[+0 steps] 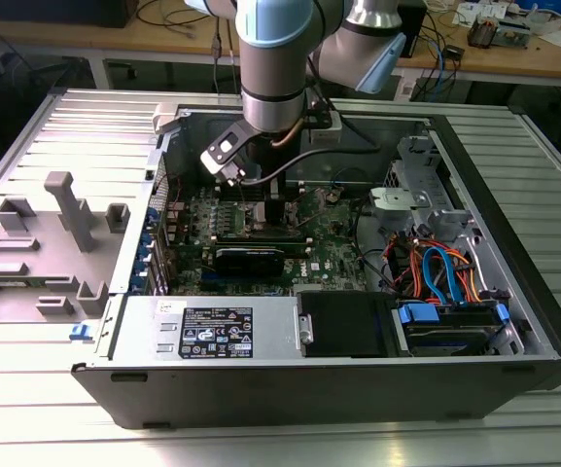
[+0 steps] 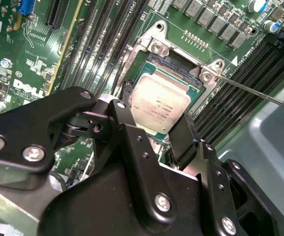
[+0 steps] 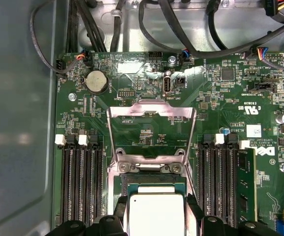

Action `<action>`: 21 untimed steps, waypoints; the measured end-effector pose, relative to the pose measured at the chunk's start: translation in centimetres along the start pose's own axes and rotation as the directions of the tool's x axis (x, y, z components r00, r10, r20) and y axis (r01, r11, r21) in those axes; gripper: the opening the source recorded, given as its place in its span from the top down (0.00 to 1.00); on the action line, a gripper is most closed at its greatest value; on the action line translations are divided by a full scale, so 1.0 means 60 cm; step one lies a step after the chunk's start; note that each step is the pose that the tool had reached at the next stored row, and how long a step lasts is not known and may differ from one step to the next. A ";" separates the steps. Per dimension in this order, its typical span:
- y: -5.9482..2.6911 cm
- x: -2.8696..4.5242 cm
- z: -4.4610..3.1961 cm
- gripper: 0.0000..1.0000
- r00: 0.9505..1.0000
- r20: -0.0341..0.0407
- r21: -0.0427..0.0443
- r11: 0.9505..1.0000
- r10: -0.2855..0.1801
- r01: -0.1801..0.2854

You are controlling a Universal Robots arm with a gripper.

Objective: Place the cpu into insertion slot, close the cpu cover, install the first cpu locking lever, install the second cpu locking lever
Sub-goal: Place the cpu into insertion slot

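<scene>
In both wrist views the cpu [image 3: 156, 214] [image 2: 160, 102], a square chip with a dull silver top, sits between my black fingertips [image 3: 121, 212], just over the insertion slot [image 3: 154, 183] [image 2: 180, 61]. The slot's dark centre shows past the chip's far edge. My gripper [image 3: 156, 220] [image 2: 154, 120] is shut on the cpu. The cpu cover [image 3: 151, 110], a thin silver frame, stands swung open beyond the slot. A thin wire locking lever [image 2: 260, 93] sticks out sideways from the slot's corner. In the exterior view the gripper [image 1: 263, 206] reaches down into the open computer case over the motherboard [image 1: 333, 243].
Long black memory slots [image 3: 80, 182] flank the socket on both sides, with one memory card [image 3: 246, 182] fitted. A coin battery [image 3: 96, 81] and black cables [image 3: 181, 29] lie beyond. A labelled metal box [image 1: 212, 331], a drive bay with coloured cables [image 1: 440, 277] and grey plastic fixtures [image 1: 61, 229] surround the board.
</scene>
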State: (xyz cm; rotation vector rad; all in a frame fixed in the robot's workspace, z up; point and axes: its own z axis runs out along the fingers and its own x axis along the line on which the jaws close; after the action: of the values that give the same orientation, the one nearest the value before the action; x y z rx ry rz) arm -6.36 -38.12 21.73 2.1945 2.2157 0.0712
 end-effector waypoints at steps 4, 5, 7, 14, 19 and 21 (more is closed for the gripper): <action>0.000 0.011 0.001 0.46 1.000 0.017 0.004 1.000 -0.001 0.001; 0.000 0.011 0.004 0.46 0.999 0.036 0.005 1.000 -0.002 0.001; 0.000 0.011 0.005 0.46 0.999 0.046 0.006 1.000 -0.002 0.002; -0.001 0.011 0.016 0.46 1.000 0.030 0.008 1.000 0.000 0.000; 0.000 0.011 0.020 0.46 1.000 0.030 0.014 1.000 0.011 -0.011; 0.001 0.011 0.022 0.46 0.999 0.030 0.015 1.000 0.012 -0.012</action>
State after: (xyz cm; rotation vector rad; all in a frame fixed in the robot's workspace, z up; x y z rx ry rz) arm -6.23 -37.45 20.42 2.2017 2.1952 0.0225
